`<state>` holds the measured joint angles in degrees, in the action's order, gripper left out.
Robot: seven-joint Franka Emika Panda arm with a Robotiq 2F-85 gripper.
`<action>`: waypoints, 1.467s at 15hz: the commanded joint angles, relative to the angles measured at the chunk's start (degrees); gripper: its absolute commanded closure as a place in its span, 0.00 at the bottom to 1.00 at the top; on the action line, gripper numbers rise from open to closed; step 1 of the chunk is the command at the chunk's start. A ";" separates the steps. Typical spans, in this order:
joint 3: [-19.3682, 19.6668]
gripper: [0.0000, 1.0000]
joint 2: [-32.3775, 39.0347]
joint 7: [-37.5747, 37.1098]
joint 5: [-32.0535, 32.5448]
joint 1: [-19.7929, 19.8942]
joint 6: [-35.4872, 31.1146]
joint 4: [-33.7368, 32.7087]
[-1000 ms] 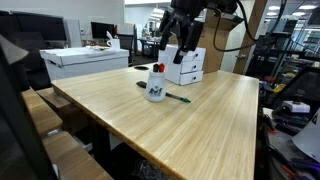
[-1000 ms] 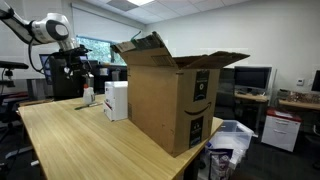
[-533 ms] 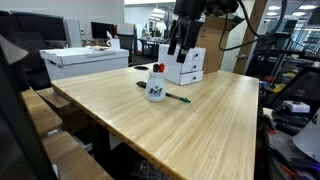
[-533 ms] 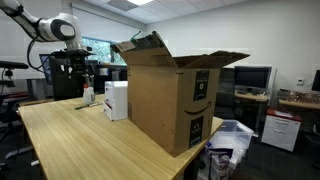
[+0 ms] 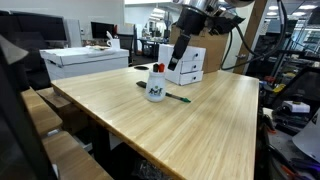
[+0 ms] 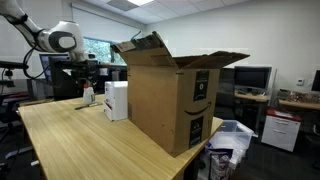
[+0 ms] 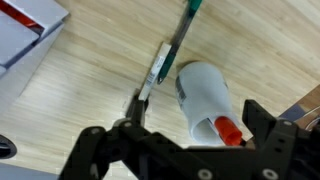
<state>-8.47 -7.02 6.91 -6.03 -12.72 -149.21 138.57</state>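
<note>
jaws wide open, holding nothing, above white cup [image 7: 205, 100], green pen [image 7: 160, 65] beside it on table [image 7: 70, 100]

Open office: wooden table [image 5: 205, 115], desk monitors [image 6: 255, 78], window [image 6: 103, 46], white wall [image 6: 270, 30].

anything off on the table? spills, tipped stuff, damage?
Nothing spilled or damaged. The white cup stands upright with a red marker in it. The only strays are a green-capped pen and a black-ended item with a white label, lying loose on the table beside the cup.

The fingers [image 5: 175, 60] hang above a white bottle [image 5: 155, 87] and marker [image 5: 178, 98].
</note>
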 commanded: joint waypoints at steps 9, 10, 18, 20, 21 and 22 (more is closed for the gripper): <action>-3.06 0.00 -3.40 -21.31 13.67 4.28 -7.66 10.64; -3.52 0.00 -3.38 -22.76 16.01 4.76 -6.32 10.58; -3.86 0.00 0.75 -20.85 13.98 2.89 -3.49 8.59; -4.00 0.00 1.85 -20.87 13.07 2.46 -1.91 8.00; -4.01 0.00 2.55 -20.45 12.20 2.12 -1.32 7.68; -4.07 0.00 3.05 -20.43 11.77 1.89 -0.80 7.39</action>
<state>-12.32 -6.11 -15.91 8.64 -10.11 -152.27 147.53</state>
